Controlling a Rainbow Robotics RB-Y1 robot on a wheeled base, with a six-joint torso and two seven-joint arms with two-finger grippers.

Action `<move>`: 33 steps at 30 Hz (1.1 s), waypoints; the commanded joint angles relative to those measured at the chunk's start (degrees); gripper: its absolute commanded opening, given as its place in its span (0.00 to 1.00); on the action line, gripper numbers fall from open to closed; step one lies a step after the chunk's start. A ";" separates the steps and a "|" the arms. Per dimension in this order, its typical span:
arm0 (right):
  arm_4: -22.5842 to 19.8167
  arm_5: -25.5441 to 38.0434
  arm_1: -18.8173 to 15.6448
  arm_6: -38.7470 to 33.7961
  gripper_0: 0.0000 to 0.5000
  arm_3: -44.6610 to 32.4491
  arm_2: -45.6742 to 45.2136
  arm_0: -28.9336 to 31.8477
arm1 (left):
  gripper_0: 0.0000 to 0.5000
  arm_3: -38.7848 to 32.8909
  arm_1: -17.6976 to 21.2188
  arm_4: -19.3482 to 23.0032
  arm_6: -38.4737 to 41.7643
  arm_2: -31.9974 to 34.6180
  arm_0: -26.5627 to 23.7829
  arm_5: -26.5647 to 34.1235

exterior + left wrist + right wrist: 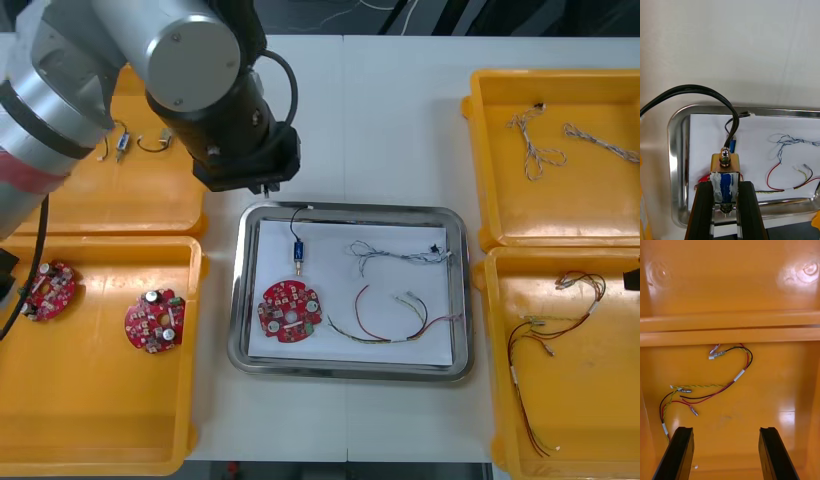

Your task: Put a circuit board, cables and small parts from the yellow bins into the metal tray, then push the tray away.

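Note:
My left gripper [725, 184] is shut on a small metal part [725, 178] wrapped in blue, with a black cable [696, 91] looping off it. It hangs over the far left corner of the metal tray [677, 123]. In the front view the left gripper [262, 184] hovers at the tray's [350, 210] far rim. On the tray's white liner lie a red circuit board [290, 310], a blue part on a black cable [298, 250], a blue and white cable [400, 255] and a red and yellow cable [385, 325]. My right gripper [725, 429] is open above a red, black and yellow cable [715, 388].
The near left bin [100, 420] holds two circuit boards [52, 288] [154, 322]. Small parts [122, 143] lie in the far left bin [150, 200]. Twisted cables [535, 145] rest in the far right bin [600, 210], and cables [545, 340] in the near right bin [590, 420].

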 commanded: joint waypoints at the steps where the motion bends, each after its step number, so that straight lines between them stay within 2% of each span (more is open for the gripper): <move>1: -0.80 0.19 -2.08 0.49 1.00 0.93 -1.20 1.41 | 0.00 -1.98 -2.91 -2.35 1.67 -4.22 -3.18 -2.83; 11: 0.08 -1.18 -2.08 0.49 1.00 2.60 -0.49 1.41 | 0.00 -1.80 -4.67 -4.81 3.52 -12.22 -2.57 -7.92; 17: -0.27 -1.00 -2.08 -0.04 1.00 2.60 -0.49 1.41 | 0.00 -1.71 -5.02 -7.88 4.84 -16.52 -1.07 -11.79; 33: -0.01 -0.91 -2.08 -1.01 1.00 2.60 -0.40 1.41 | 0.00 -1.19 -5.02 -10.08 6.95 -20.21 1.04 -15.04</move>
